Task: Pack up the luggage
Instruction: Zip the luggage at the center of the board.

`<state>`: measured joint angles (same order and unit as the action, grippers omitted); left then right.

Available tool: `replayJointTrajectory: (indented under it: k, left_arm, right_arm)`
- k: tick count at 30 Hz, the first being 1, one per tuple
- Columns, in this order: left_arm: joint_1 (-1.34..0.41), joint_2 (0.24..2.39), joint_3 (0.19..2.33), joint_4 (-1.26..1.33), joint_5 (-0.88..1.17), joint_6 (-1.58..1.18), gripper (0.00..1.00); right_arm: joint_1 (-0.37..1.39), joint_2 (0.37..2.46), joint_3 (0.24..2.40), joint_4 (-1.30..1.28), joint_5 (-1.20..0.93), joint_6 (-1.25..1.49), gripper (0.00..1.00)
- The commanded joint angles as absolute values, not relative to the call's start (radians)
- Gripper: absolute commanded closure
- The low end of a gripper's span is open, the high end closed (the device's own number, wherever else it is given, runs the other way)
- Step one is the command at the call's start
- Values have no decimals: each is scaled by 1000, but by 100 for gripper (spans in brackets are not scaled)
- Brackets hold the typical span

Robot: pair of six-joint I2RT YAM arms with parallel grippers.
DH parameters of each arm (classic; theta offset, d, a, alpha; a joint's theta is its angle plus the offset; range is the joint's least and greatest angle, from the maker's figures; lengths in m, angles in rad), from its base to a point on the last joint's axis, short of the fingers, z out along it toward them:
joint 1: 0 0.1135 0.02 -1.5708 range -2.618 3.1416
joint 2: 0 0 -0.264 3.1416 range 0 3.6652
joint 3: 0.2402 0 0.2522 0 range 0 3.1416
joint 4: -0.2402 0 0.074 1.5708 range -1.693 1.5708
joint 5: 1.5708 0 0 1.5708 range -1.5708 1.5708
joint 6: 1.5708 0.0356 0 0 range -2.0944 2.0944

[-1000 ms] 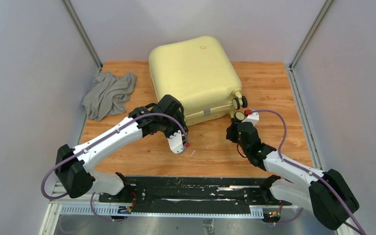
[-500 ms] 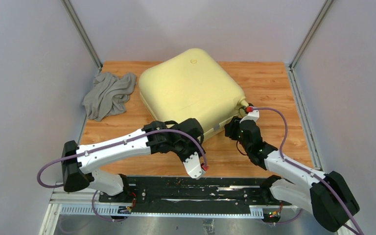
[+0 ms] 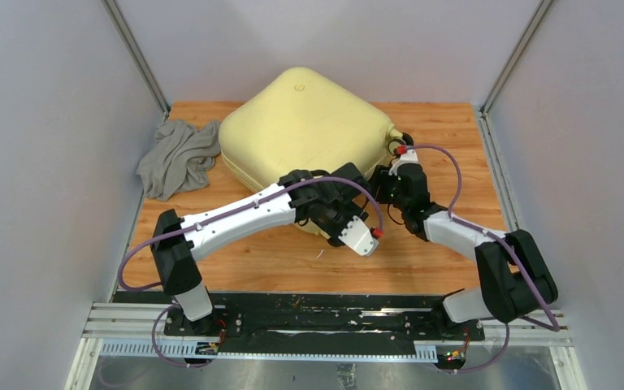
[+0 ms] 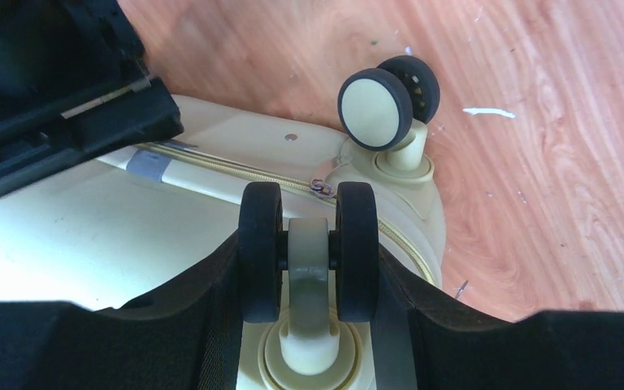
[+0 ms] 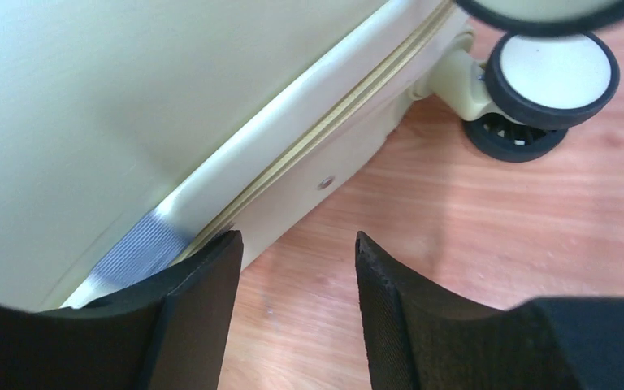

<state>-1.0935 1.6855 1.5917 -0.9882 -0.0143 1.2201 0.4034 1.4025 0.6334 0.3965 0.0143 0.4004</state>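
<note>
Left wrist view showed my left gripper [image 4: 309, 280] clamped around a suitcase wheel [image 4: 309, 244] while my right gripper [image 5: 296, 280] stood partly open, empty, so turning the luggage [image 3: 301, 130] wanted slow, steady pulling.

— What does the luggage [image 3: 305, 126] look like to you?

— Big, pale yellow, hard-shelled, with rounded corners. It lies flat and closed on the wooden table, turned cornerwise, one corner toward the back wall.

— Closed for certain?

— My right wrist camera shows the zip seam running shut along its side [image 5: 211, 146].

— And the wheels?

— Black with cream hubs. My left wrist camera looks straight onto a twin wheel [image 4: 309, 250]; a second wheel [image 4: 376, 108] sits at the next corner, over the wood.
</note>
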Motion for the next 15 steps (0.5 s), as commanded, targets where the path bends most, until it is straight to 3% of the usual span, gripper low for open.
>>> replayJointTrajectory:
  k: [1, 6, 12, 15]
  left_arm:
    - [-1002, 1685, 1679, -909, -16, 1257, 100]
    - [-936, 1670, 1697, -883, 10, 1278, 100]
    - [-913, 1662, 1744, -884, 37, 1277, 100]
    - [-902, 1667, 1782, -885, 44, 1254, 100]
  right_arm:
    - [351, 1313, 535, 632, -278, 375, 41]
    - [339, 1268, 288, 988, -520, 401, 39]
    - [337, 1449, 310, 1242, -774, 466, 35]
    - [337, 1587, 330, 1510, -812, 555, 33]
